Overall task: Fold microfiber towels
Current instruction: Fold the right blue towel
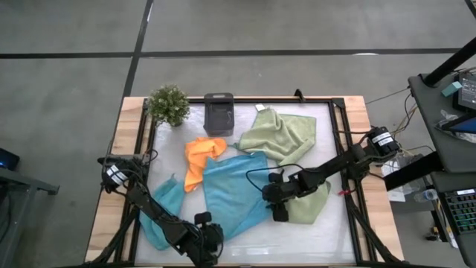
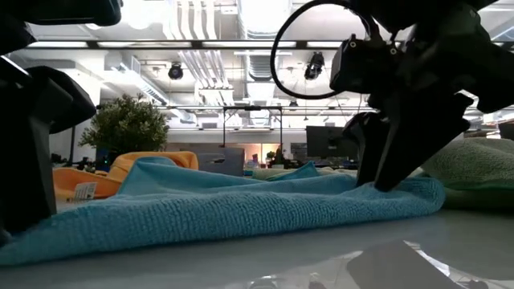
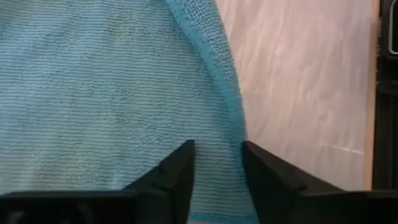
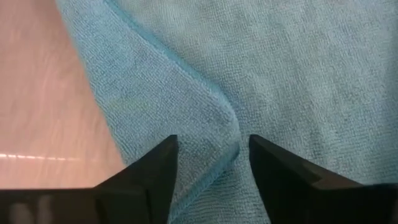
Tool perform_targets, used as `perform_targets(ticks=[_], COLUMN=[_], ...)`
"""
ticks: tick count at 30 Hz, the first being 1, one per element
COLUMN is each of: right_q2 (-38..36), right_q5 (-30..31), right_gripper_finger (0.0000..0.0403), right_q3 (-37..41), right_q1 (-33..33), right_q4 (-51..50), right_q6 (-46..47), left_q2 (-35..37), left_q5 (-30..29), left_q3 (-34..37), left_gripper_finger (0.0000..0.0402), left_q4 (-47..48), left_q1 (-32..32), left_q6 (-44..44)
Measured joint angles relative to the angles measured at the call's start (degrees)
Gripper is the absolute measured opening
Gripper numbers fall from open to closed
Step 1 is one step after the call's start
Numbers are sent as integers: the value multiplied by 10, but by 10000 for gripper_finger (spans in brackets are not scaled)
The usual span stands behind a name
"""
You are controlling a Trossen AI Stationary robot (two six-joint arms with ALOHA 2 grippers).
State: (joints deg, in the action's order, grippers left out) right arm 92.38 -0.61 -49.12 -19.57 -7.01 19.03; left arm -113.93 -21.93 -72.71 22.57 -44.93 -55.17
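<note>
**Both grippers at the edges of the light blue towel**

The light blue towel [image 1: 234, 190] lies spread over the middle of the counter [image 1: 335, 231], running from the centre toward the near-left corner. The left gripper [image 1: 208, 240] sits low at its near edge; the right gripper [image 1: 278, 202] is down at its right-hand edge. Each arm has its own side, so neither needs to reach across.

In the left wrist view, the left gripper's fingers [image 3: 177, 171] straddle the hemmed border of the towel, part-way spread with cloth lying between them. I cannot tell from here whether they have bitten down on it. In the right wrist view, a rounded fold of the same towel's corner bulges up between the fingers [image 4: 158, 165], which stand apart on either side of it, again not plainly clamped.

The left arm lies low along the near-left of the counter, elbow out, wrist angled down. The right arm stretches in from the far right, forearm sloping down to the cloth.

To my eye the coming move turns on the folded-in right corner being pulled outward to spread the towel flat.

Behind it lie the orange towel [image 1: 199, 158] and a sage green towel [image 1: 281, 135], with another sage green one [image 1: 312, 205] under the right arm and a second light blue towel [image 1: 165, 201] by the left.
</note>
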Motion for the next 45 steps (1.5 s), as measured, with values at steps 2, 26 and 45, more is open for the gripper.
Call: perform_targets(ticks=[2, 26, 45], right_q2=[1, -109, -159], right_q5=[0, -1, 157], right_gripper_finger=[144, 9, 9], right_q3=[3, 4, 4], right_q1=[0, -120, -138], right_q4=[0, -71, -55], right_q6=[1, -108, -114], left_q2=[0, 34, 84], left_q5=[0, 43, 35], left_q3=[0, -15, -21], left_gripper_finger=[75, 0, 16], left_q4=[4, 5, 121], left_q1=[0, 0, 18], left_q6=[0, -2, -26])
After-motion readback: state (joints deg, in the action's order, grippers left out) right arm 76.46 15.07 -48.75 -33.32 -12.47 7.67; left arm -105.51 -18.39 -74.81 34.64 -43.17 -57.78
